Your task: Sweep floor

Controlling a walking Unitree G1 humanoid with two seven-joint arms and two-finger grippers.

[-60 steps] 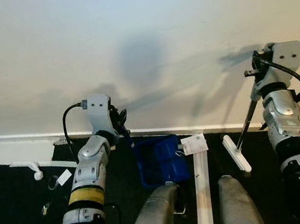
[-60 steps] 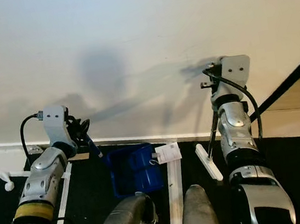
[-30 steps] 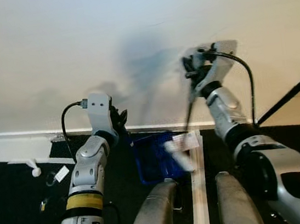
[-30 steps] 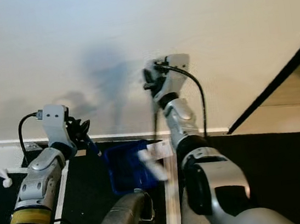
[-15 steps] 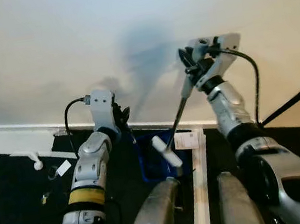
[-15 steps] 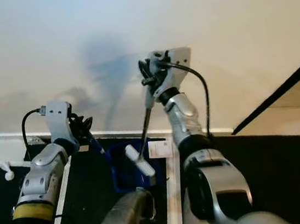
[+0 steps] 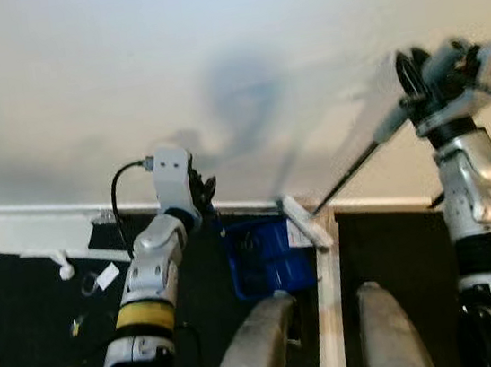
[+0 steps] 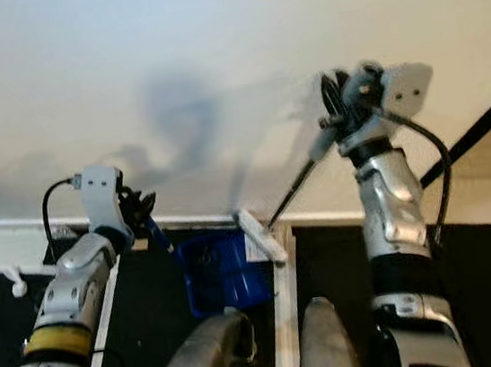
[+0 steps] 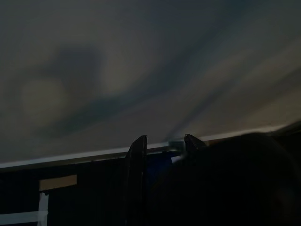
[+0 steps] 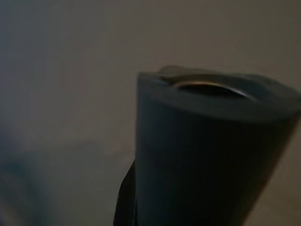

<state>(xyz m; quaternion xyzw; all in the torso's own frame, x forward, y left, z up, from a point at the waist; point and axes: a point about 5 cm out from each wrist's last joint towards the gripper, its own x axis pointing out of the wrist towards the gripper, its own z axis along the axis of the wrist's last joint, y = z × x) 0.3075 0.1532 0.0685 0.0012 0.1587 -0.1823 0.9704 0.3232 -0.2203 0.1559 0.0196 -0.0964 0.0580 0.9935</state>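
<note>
Wall [image 7: 210, 52] at far side, its baseboard [image 7: 24, 217] meeting the floor [image 7: 26, 303]; dustpan [image 7: 269, 257] on the floor at centre, against the wall's foot, with the left gripper [image 7: 199, 189] just left of it and above. Broom head [image 7: 307, 222] at the dustpan's far right corner, its handle [image 7: 352, 169] slanting up and right to the right gripper [image 7: 408, 80], raised before the wall. Scattered litter [image 7: 104, 276] on the floor at left, near the baseboard; strip [image 7: 328, 317] running near-to-far just right of the dustpan.
</note>
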